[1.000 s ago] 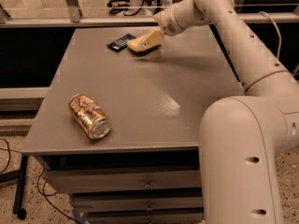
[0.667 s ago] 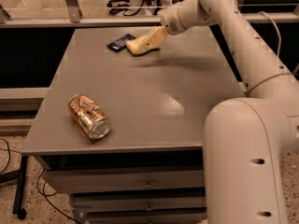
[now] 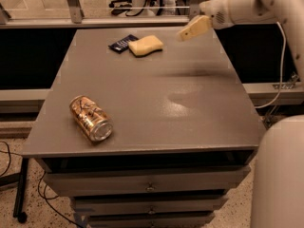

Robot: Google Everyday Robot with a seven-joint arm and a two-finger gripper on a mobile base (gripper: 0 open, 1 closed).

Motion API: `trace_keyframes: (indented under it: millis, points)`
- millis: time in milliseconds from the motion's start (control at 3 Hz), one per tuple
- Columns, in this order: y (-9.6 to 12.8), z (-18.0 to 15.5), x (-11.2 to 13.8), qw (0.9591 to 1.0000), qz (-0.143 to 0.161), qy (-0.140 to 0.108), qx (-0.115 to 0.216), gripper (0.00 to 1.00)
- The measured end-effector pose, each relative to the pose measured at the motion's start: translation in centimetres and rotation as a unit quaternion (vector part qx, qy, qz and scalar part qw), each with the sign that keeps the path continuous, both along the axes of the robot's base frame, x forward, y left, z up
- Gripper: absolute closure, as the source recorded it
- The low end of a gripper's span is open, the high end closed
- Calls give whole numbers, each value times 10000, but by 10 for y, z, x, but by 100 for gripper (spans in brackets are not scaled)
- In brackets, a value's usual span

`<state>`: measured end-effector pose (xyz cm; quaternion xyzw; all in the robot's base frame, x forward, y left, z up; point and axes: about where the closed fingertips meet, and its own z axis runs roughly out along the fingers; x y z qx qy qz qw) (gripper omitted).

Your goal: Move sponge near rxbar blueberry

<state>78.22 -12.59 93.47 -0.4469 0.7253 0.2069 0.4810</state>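
Note:
The pale yellow sponge [image 3: 146, 45] lies flat on the grey table top at the far side. The dark navy rxbar blueberry [image 3: 123, 42] lies just left of it, almost touching its left end. My cream-coloured gripper [image 3: 193, 29] hangs in the air above the table's far right part, well to the right of the sponge and apart from it. It holds nothing.
A gold-orange drink can [image 3: 90, 118] lies on its side near the table's front left. The grey table [image 3: 190, 113] is a drawer cabinet. My white arm [image 3: 256, 4] reaches in from the right, and my base [image 3: 280, 175] fills the lower right corner.
The gripper has left the sponge and moved up and to the right. The sponge now lies alone on the table beside the bar.

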Motion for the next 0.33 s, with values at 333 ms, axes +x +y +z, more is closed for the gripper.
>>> trace_keyframes:
  millis: [333]
  points:
    - [-25, 1, -5, 9999, -160, -2, 8, 0]
